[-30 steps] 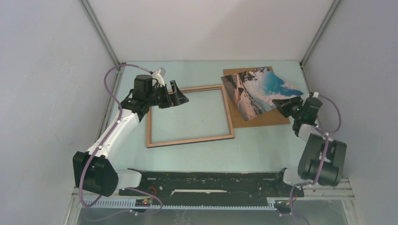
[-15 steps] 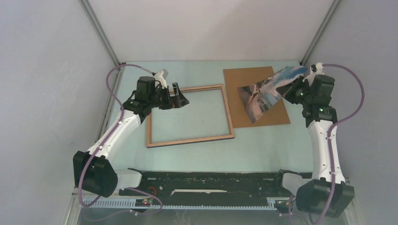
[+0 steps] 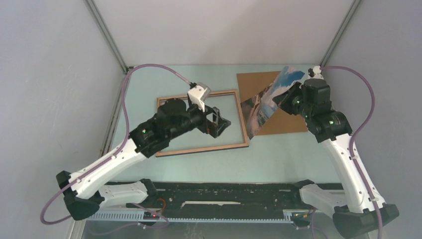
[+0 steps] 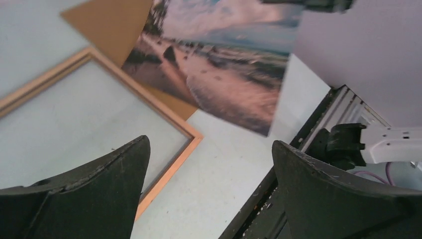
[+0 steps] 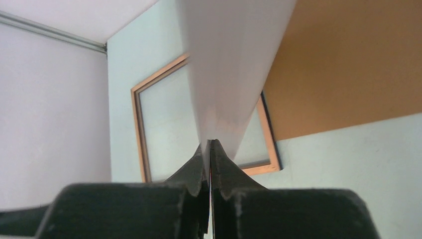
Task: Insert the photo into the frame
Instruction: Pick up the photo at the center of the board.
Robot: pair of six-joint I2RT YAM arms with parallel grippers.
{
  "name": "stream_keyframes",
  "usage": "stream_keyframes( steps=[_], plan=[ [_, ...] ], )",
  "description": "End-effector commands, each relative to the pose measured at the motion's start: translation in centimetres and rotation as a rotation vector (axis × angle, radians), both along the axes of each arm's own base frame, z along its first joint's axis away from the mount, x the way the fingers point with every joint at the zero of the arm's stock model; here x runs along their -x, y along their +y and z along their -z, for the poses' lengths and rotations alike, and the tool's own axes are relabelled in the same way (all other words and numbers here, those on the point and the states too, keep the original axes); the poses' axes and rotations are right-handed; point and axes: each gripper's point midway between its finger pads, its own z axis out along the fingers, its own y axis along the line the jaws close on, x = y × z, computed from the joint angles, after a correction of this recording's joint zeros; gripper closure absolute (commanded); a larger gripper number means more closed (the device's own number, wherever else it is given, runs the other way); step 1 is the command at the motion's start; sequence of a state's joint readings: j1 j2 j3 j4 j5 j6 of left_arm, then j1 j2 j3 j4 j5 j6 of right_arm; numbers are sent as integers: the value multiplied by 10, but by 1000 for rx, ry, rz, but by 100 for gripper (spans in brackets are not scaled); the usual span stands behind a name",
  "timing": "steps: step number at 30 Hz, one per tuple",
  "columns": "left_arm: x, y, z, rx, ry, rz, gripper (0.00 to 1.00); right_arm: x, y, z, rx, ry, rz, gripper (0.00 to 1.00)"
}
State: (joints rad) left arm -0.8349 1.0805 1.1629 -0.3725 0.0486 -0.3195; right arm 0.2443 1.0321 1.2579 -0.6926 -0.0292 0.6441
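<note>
The right claw (image 3: 290, 101) now holds the photo (image 3: 263, 103) higher and nearer the frame (image 3: 201, 148); the left claw (image 3: 219, 124) has swung over the frame's middle.

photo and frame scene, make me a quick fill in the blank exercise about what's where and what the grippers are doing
1. The right gripper is shut on an edge of the ____.
2. The left gripper hovers over the frame with its jaws ____.
3. In the top view, the brown board lies to the ____ of the frame.

Missing words: photo; open; right
</note>
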Motion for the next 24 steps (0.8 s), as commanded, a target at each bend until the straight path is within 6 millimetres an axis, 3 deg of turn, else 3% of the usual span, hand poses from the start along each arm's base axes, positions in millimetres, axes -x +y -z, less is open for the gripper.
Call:
stream_keyframes(
  steps=[1,8,12,24],
  plan=[
    [-6,6,-47,-40,-230,-182,0,6,6,-27,-153,-32,148,100],
    [17,-59,-48,-168,-327,-74,0,11,15,-28,-183,-35,227,100],
    [17,-86,-39,-245,-344,-41,0,12,17,-25,-186,-28,245,100],
    [-6,-123,-12,-491,-398,-24,7,23,3,-33,-111,-81,261,100]
  ],
)
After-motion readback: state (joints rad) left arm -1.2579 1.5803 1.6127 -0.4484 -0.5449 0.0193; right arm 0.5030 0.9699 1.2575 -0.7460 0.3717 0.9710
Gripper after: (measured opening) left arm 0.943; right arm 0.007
